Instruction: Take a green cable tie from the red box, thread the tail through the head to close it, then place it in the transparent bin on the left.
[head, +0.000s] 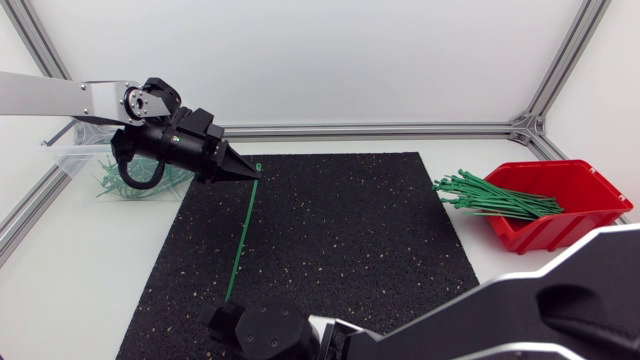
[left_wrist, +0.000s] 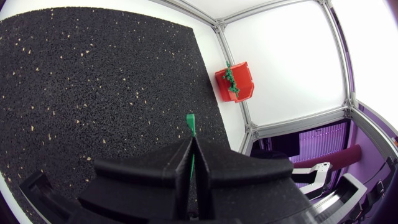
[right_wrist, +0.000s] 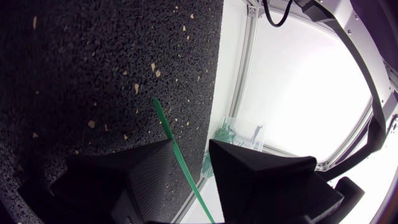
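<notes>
A single green cable tie stretches straight across the black mat between my two grippers. My left gripper is shut on its far end; in the left wrist view the tie's tip pokes out past the closed gripper. My right gripper is at the mat's near edge, around the tie's other end. In the right wrist view the tie runs between the parted gripper, lying against one finger with a gap to the other. The red box holds several green ties. The transparent bin is at the far left.
The black mat covers the table's middle. Several closed green ties lie in the transparent bin beside my left arm. Loose ties stick out of the red box over the mat's right edge. An aluminium frame runs along the table's back.
</notes>
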